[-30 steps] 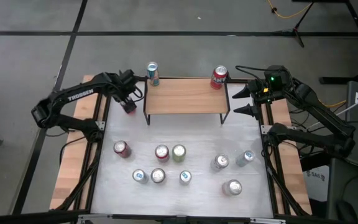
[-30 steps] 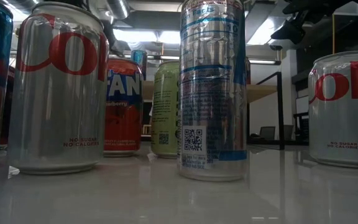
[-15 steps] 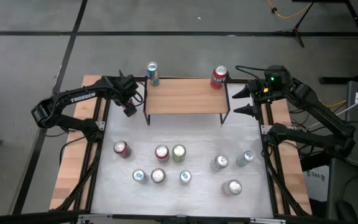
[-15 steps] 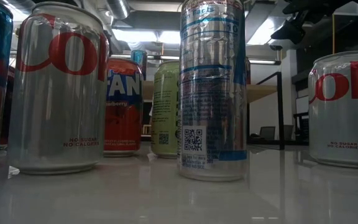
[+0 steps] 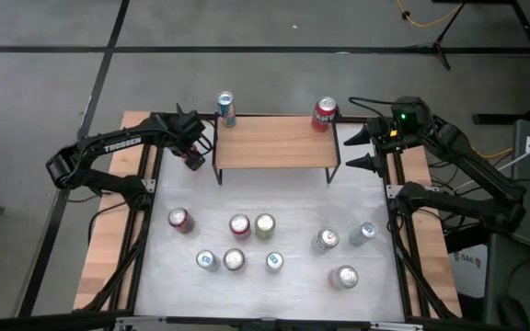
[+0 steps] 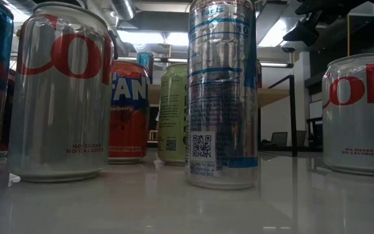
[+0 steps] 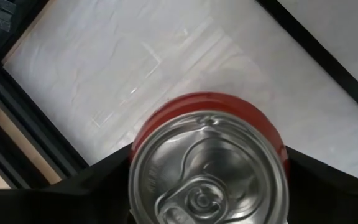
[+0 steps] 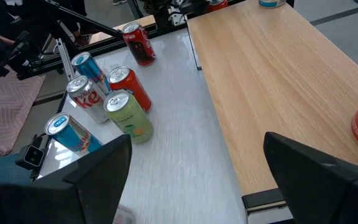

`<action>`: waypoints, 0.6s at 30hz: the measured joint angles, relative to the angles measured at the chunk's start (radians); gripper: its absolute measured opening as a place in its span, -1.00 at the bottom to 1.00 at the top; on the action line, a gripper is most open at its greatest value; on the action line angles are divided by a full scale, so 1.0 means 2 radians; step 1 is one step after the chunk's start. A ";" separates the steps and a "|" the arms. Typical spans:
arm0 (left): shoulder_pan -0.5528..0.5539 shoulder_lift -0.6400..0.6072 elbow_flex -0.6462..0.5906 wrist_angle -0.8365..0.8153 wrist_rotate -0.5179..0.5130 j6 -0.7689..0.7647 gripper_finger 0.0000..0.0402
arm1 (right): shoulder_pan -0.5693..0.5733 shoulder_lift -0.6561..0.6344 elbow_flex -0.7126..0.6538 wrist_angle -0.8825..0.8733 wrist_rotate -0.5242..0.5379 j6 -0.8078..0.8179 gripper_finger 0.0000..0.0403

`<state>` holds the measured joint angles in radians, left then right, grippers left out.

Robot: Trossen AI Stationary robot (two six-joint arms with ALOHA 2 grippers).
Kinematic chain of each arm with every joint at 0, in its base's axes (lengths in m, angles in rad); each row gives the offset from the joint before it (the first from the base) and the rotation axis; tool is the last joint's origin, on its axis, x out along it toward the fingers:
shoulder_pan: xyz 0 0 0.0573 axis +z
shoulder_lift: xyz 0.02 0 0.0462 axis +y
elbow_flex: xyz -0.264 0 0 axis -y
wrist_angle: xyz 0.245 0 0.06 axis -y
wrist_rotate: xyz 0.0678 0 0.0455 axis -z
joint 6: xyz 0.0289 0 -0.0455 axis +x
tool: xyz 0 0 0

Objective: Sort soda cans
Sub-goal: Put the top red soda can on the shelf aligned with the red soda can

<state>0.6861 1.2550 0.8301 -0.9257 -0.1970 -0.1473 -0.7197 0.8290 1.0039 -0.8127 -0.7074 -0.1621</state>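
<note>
A red soda can (image 7: pixel 207 112) with a silver top stands on the white table at its far left, just left of the wooden shelf (image 5: pixel 274 141). My left gripper (image 5: pixel 192 154) is down over it, closing on it. My right gripper (image 5: pixel 362 147) hovers open just right of the shelf's right end, touching nothing. A blue can (image 5: pixel 225 108) and a red can (image 5: pixel 325 115) stand on the shelf's far corners. Several more cans, red (image 5: pixel 180 219), green (image 5: pixel 265 225), silver (image 5: pixel 343 277) and blue (image 5: pixel 363 233), stand upright on the near half of the table. My left gripper has the red can between its two fingers (image 7: pixel 98 186), one on each side of the can's wall (image 7: pixel 143 132) near the top. The fingers come from above, pointing steeply down. The can is upright, and its base stands on the table.
The shelf's black legs (image 5: pixel 216 165) stand close to the right of the red can. The table's dark frame rail (image 5: pixel 150 175) runs along its left. The cans on the near half stand in loose clusters with bare table (image 5: pixel 274 198) between them and the shelf.
My left gripper has come down over the red can at the far left of the table and has rolled a little. The can has stayed where it was. My right arm has kept still.
</note>
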 joint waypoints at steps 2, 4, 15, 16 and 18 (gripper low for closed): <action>0.000 0.000 0.000 0.000 0.000 0.000 0.40 | 0.000 0.000 0.000 0.000 0.000 0.000 0.77; 0.000 0.000 0.000 -0.001 0.000 0.000 0.37 | 0.000 0.000 0.000 0.000 0.000 0.000 0.77; -0.025 0.001 0.081 -0.142 0.004 0.004 0.37 | 0.000 0.000 0.000 0.000 0.000 0.000 0.77; -0.033 0.001 0.094 -0.160 0.004 -0.001 0.37 | 0.000 0.000 0.000 0.000 0.000 0.000 0.77; -0.051 0.001 0.121 -0.185 0.005 -0.012 0.37 | 0.000 0.000 0.000 0.000 0.000 0.000 0.77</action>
<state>0.5843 1.2572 1.0721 -1.2966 -0.1879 -0.1719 -0.7197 0.8291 1.0039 -0.8127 -0.7074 -0.1619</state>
